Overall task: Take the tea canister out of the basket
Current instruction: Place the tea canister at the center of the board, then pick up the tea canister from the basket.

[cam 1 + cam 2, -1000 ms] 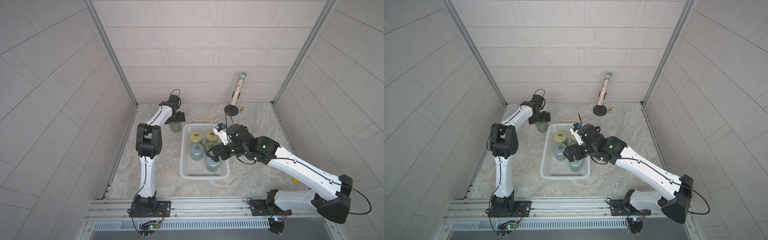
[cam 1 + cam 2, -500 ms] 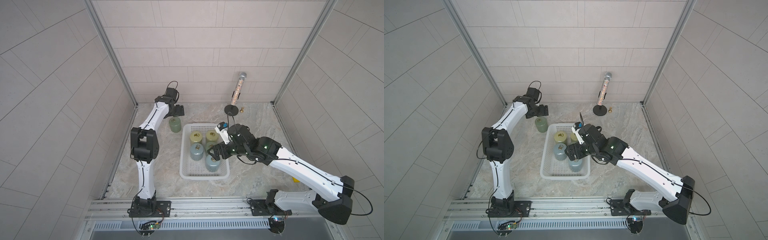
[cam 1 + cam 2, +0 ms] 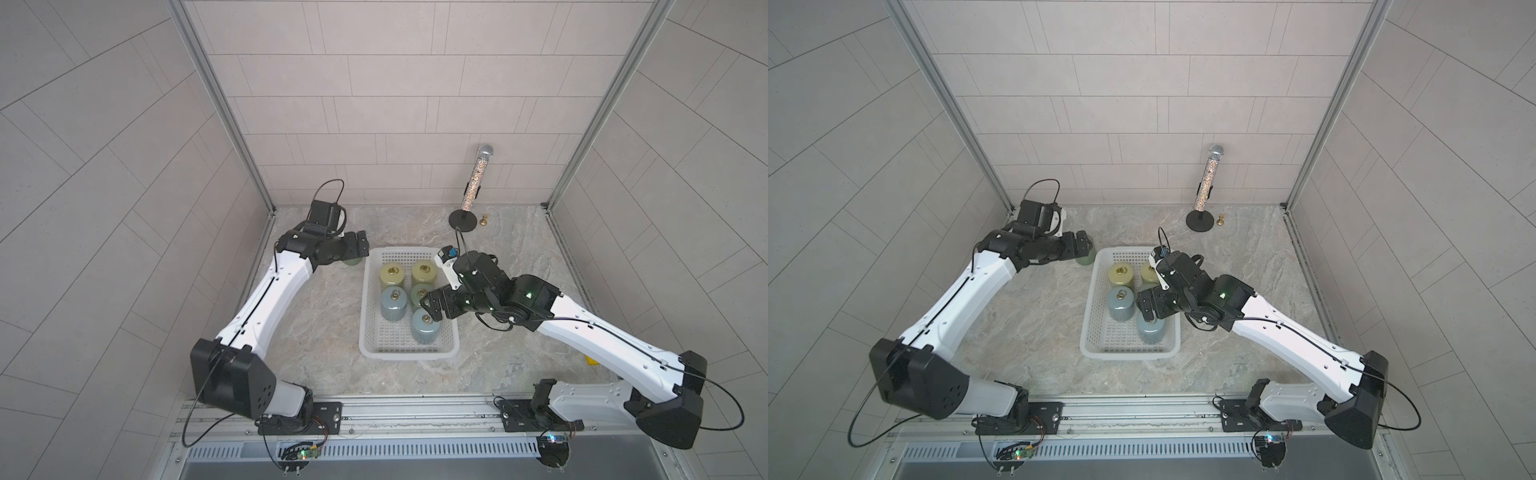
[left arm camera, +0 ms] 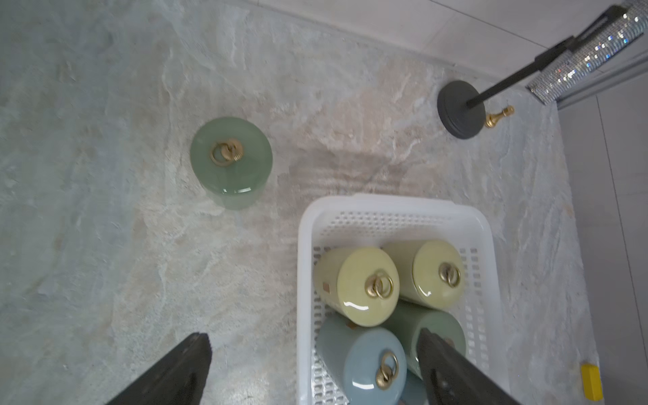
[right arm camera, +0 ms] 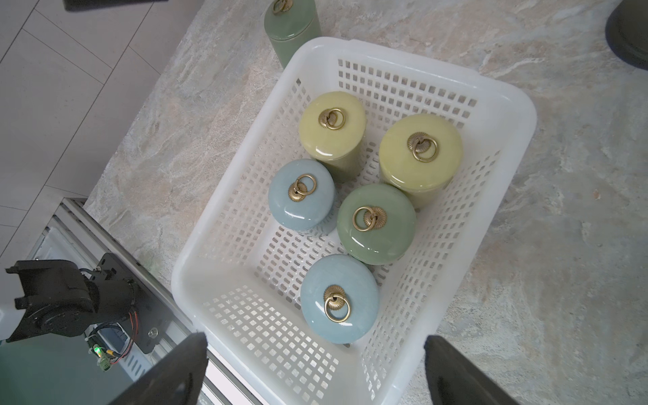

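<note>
1. Our left gripper point(image 4: 312, 338) has its jaws spread wide and holds nothing. It hangs over the table point(image 4: 105, 182) near the far-left corner of the basket point(image 4: 385, 205).
2. Our right gripper point(image 5: 315, 342) is spread just as wide and is also empty. It is poised above the near end of the basket, and in the wrist view we see it touching no canister.
3. One green tea canister point(image 4: 231, 154) stands upright on the table outside the basket, near that far-left corner but apart from the rim.
4. Five more stand upright inside. Two yellow-green canisters point(image 5: 331, 121) sit side by side at the far end. The far blue canister point(image 5: 301, 194) and a second green canister point(image 5: 377, 224) come next, and the near blue canister point(image 5: 340, 298) is closest to our right gripper.
5. Each canister is a glossy, glazed cylinder with a gently domed lid. Each lid carries a brass-coloured ring on a ribbed knob.
6. The basket is white plastic with a rolled rim, and its base and walls are pierced by small square holes.
7. The table has a marbled, stone-like surface.
</note>
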Available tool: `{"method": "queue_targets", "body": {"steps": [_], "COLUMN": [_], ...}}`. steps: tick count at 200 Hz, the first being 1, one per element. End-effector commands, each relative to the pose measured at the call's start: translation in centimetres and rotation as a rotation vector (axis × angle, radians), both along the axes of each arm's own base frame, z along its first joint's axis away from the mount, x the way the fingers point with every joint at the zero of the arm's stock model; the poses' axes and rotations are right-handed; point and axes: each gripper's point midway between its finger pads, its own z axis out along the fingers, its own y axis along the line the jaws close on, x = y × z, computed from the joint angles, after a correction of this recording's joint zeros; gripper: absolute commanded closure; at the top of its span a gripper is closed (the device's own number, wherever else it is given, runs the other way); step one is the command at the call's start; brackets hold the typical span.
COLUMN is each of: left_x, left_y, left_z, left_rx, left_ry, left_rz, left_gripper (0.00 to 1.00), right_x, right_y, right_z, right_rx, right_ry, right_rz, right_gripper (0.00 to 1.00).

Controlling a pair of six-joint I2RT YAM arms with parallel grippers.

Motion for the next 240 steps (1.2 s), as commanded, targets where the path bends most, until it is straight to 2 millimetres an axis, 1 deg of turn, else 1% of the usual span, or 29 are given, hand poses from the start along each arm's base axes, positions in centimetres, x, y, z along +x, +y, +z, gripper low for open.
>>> {"method": "queue_targets", "body": {"steps": [1, 25, 46, 60, 72, 84, 97, 125, 177, 197, 218, 240], "left_x": [-3.5, -7.4, -10.1, -11.6, -12.4, -13.5, -14.3, -15.6, -17.4, -18.2, -19.0, -19.4], "left_y": [-2.3, -3.1, -3.2, -3.2, -2.4, -2.2, -1.9, -2.2, -2.4, -2.5, -2.4, -2.5], "left_z": [0.0, -0.8, -1.6, -2.2, -2.9, -3.4, -3.6, -3.8, -3.7, -3.9, -4.6, -4.6], "left_rx": [-0.069, -0.131, -0.153, -0.158, -0.134, -0.132, -0.137, -0.178, -0.205, -0.208, -0.198, -0.205], "left_ry": [0.015, 0.052, 0.072, 0.087, 0.113, 0.126, 0.122, 0.128, 0.145, 0.169, 0.202, 0.209], "left_rz": [-0.087, -0.126, -0.141, -0.154, -0.118, -0.135, -0.136, -0.165, -0.215, -0.24, -0.255, -0.257], "left_gripper": [0.0, 0.0, 0.0, 0.0, 0.0, 0.0, 0.0, 0.0, 0.0, 0.0, 0.0, 0.0], "right_x": [0.0, -0.1, -0.4, -0.4, -0.4, -0.4, -0.4, -0.4, -0.2, -0.3, -0.3, -0.3], "right_y": [-1.0, -1.3, -1.0, -0.8, -0.9, -0.8, -0.8, -0.3, 0.6, 0.9, 1.2, 1.5], "right_z": [-1.9, -3.3, -4.6, -5.6, -6.7, -7.7, -8.7, -10.5, -12.3, -13.0, -13.6, -14.4], "right_rx": [-0.066, -0.1, -0.139, -0.163, -0.19, -0.216, -0.246, -0.293, -0.368, -0.384, -0.386, -0.388], "right_ry": [0.032, 0.064, 0.085, 0.1, 0.116, 0.137, 0.159, 0.19, 0.196, 0.208, 0.219, 0.232], "right_rz": [-0.052, -0.07, -0.067, -0.071, -0.088, -0.092, -0.098, -0.088, -0.075, -0.072, -0.072, -0.075], "right_gripper": [0.0, 0.0, 0.0, 0.0, 0.0, 0.0, 0.0, 0.0, 0.0, 0.0, 0.0, 0.0]}}
